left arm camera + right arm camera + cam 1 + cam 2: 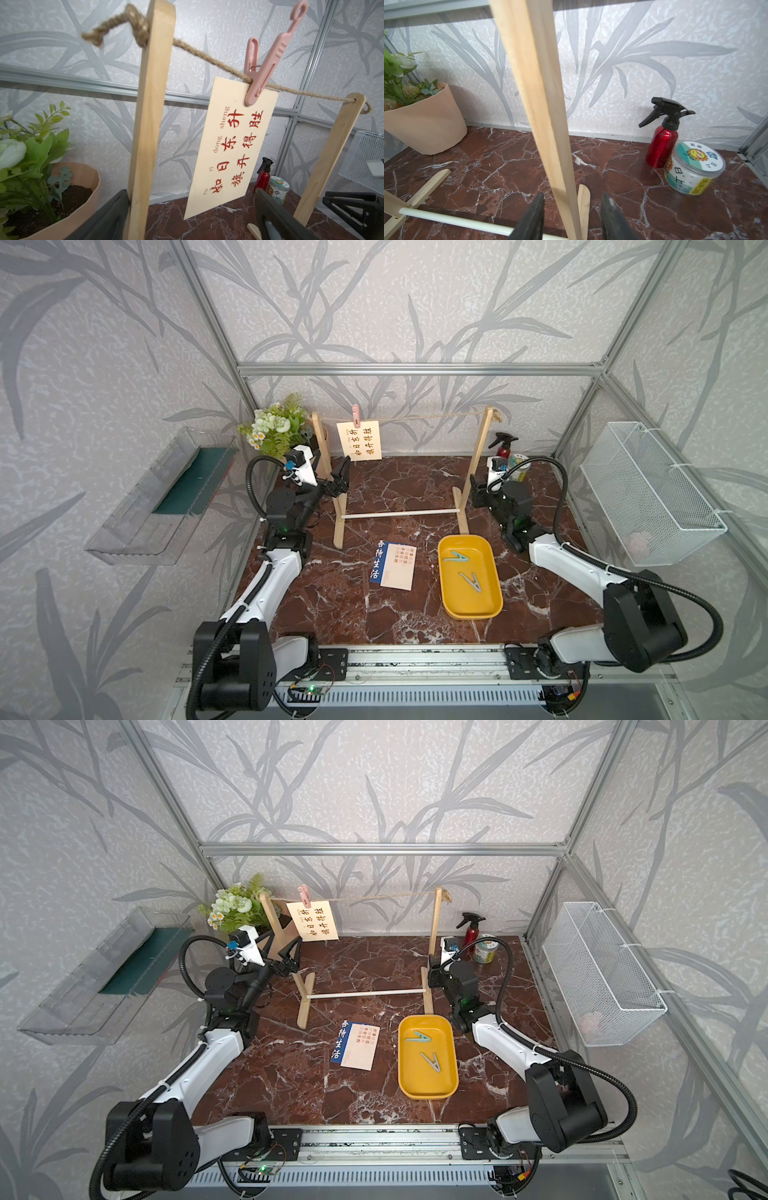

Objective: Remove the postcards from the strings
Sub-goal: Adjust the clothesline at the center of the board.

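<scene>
Hanging postcard, cream with red characters: pegged by a pink clothespeg to the string near the left post, long side running down; we place it above and slightly inboard of the left gripper, the nearer arm's. Left gripper: jaws wide, empty; right gripper: jaws partly apart astride the right post, gripping nothing we can see.

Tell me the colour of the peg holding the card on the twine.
Pink. The peg shows best in the left wrist view.
</scene>
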Action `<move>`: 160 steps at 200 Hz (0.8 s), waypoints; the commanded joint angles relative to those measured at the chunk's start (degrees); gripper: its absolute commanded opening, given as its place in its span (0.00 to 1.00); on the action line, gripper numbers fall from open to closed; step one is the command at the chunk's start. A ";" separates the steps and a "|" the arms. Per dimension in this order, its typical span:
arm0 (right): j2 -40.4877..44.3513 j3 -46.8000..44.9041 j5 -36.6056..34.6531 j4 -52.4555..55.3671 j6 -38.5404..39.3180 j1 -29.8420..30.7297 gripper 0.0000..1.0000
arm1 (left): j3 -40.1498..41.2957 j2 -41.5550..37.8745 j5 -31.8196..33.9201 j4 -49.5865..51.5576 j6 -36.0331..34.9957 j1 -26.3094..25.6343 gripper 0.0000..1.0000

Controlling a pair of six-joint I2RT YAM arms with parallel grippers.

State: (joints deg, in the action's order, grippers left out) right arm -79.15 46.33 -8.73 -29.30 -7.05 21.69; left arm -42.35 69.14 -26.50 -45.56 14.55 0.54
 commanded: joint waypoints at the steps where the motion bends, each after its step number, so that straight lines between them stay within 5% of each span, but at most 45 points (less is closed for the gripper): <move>1: 3.20 -0.52 0.51 1.23 0.19 -0.09 0.43 | -2.38 1.11 -4.00 -2.05 -0.59 -0.04 0.93; 105: 16.00 0.07 4.95 7.92 -0.57 0.03 0.43 | -7.87 8.24 -7.28 -3.48 -1.26 -1.80 0.90; 160: 20.97 3.88 7.97 11.97 -3.89 1.22 0.60 | -7.40 2.94 -9.29 -2.12 -0.75 -2.28 0.87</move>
State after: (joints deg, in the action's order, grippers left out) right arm -59.61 47.86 -3.73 -18.48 -9.15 21.85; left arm -48.73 76.82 -32.86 -46.96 14.17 -1.13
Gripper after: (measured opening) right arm 0.585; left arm 0.866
